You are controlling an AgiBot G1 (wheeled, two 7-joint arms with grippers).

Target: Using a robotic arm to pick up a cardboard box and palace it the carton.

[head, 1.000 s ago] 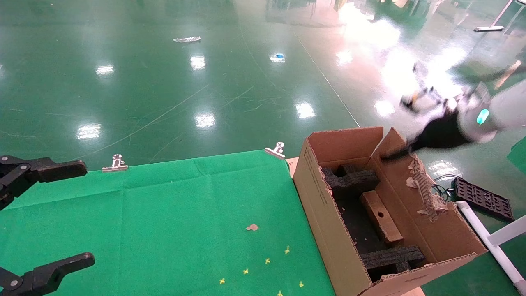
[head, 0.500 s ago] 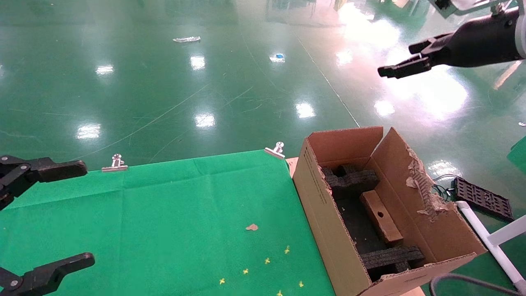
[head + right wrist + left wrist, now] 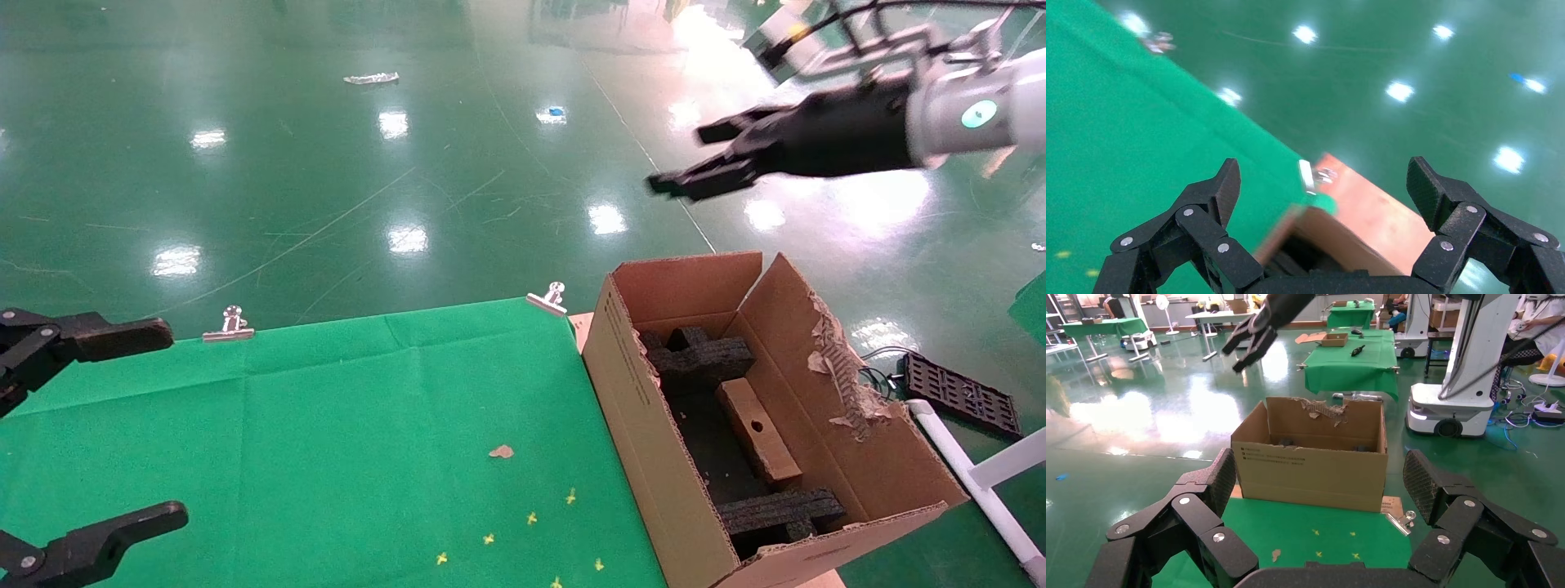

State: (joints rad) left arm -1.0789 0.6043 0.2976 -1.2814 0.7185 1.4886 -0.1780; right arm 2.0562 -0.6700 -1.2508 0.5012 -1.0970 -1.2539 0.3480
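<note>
Counter (image 3: 327, 425) under a green cloth sits beside the left gripper (image 3: 90, 433), which is parked at its near left edge, spread wide and empty. One carton (image 3: 654, 425) of brown corrugated board stands below the right gripper (image 3: 703, 159); its upright flaps frame the inside, one flap torn (image 3: 842, 376) and ragged. The robotic arm (image 3: 940, 114), white tube with a teal ring, carries that right gripper high above the carton's far end, black jointed fingers parted and holding nothing. Two black foam inserts (image 3: 703, 355) lie inside the carton. One cardboard box (image 3: 756, 429), slim and flat with a round hole in its side, lies between them, well below the right gripper. Only the head view shows that box; the left wrist view shows just the carton's outer wall (image 3: 1312, 468) and part of its inside, and the right wrist view only a blurred corner (image 3: 1352, 226) between the open fingers (image 3: 1205, 202).
</note>
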